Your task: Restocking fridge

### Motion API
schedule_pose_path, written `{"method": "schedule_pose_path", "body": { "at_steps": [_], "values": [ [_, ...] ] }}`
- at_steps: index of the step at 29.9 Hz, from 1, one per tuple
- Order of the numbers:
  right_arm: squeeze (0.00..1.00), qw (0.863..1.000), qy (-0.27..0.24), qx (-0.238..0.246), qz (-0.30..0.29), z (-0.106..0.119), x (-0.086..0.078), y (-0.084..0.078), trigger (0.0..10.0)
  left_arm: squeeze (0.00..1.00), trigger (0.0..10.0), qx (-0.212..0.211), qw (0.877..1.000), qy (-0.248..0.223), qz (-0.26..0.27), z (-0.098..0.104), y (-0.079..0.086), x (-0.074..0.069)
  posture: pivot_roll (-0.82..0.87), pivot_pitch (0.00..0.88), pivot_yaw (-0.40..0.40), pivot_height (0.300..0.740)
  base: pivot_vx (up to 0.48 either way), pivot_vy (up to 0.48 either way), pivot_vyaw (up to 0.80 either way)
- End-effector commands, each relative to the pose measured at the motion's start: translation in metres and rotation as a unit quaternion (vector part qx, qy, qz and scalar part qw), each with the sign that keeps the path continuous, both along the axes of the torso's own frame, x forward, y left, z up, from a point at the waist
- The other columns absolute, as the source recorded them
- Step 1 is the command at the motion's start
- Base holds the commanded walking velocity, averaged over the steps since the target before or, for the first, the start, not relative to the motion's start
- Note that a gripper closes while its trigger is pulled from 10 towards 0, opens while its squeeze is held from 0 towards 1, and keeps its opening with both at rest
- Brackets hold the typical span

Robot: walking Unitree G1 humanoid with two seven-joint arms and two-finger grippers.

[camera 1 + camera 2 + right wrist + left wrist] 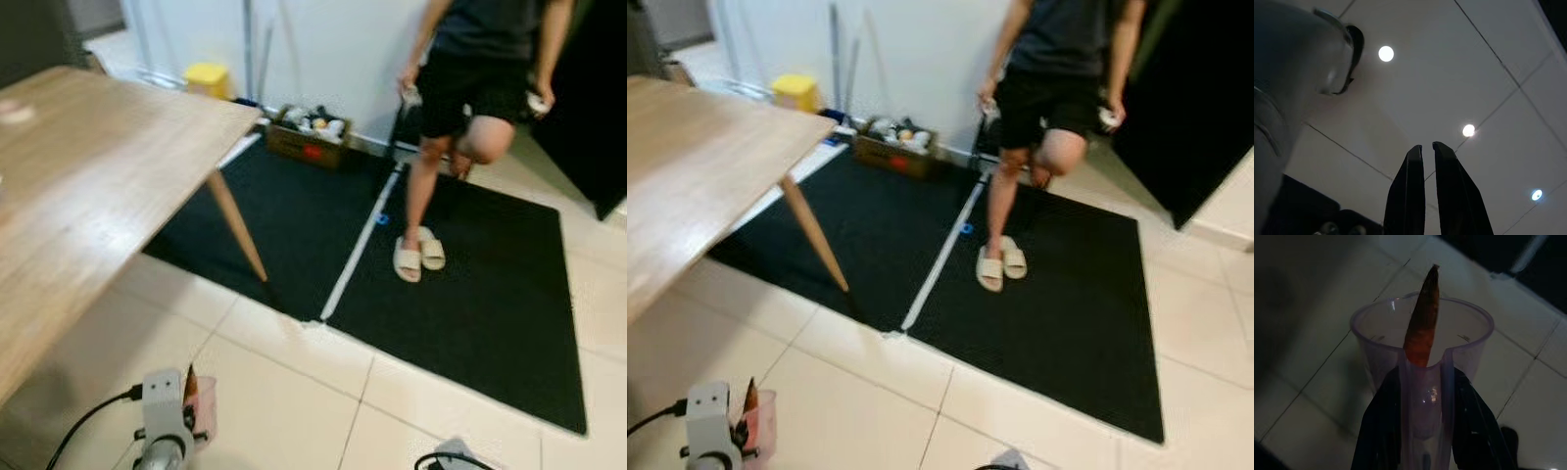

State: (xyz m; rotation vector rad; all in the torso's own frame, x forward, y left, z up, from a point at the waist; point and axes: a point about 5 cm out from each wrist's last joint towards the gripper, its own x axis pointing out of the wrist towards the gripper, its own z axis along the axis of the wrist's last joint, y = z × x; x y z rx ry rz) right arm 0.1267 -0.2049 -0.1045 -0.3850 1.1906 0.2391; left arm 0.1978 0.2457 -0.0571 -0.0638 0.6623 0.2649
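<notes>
A clear plastic cup [1420,342] with a handle holds an orange carrot [1422,328] that stands up out of its rim. My left gripper [1425,387] is shut on the cup's handle, one black finger [1383,421] on each side. In the left eye view the cup [205,407] hangs low at my left over pale floor tiles. My right gripper [1427,147] is shut with nothing in it, above bare tiles.
A wooden table [88,186] with a slanted leg [240,230] stands at the left. A person [470,88] stands on a black mat [470,313] ahead, one knee raised, over beige slippers [416,255]. A cardboard box [309,137] and a yellow bin [208,78] sit by the wall.
</notes>
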Motion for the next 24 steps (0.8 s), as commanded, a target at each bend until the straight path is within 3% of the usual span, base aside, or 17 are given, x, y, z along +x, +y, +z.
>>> {"method": "schedule_pose_path", "body": {
  "at_steps": [1, 10, 24],
  "values": [
    [0.0, 1.0, 0.0, -0.005, 0.001, 0.0005, 0.0005, -0.0024, 10.0, 0.0, 10.0, -0.005, 1.0, 0.008, 0.0, -0.0039, -0.0031, -0.0055, 0.09, 0.004, -0.076, 0.74, 0.0, 0.0, -0.78],
    [0.0, 1.0, -0.004, -0.003, -0.001, 0.0008, 0.0011, -0.0025, 10.0, 0.0, 10.0, -0.014, 1.0, 0.005, 0.003, -0.0042, -0.0042, -0.0054, 0.09, 0.005, -0.077, 0.74, 0.0, 0.0, -0.78],
    [0.0, 1.0, -0.002, -0.006, 0.011, 0.0005, 0.0001, -0.002, 10.0, 0.0, 10.0, -0.037, 0.999, 0.002, 0.01, -0.006, -0.0042, -0.0091, 0.09, 0.0, -0.077, 0.74, 0.044, 0.0, 0.0]
  ]
}}
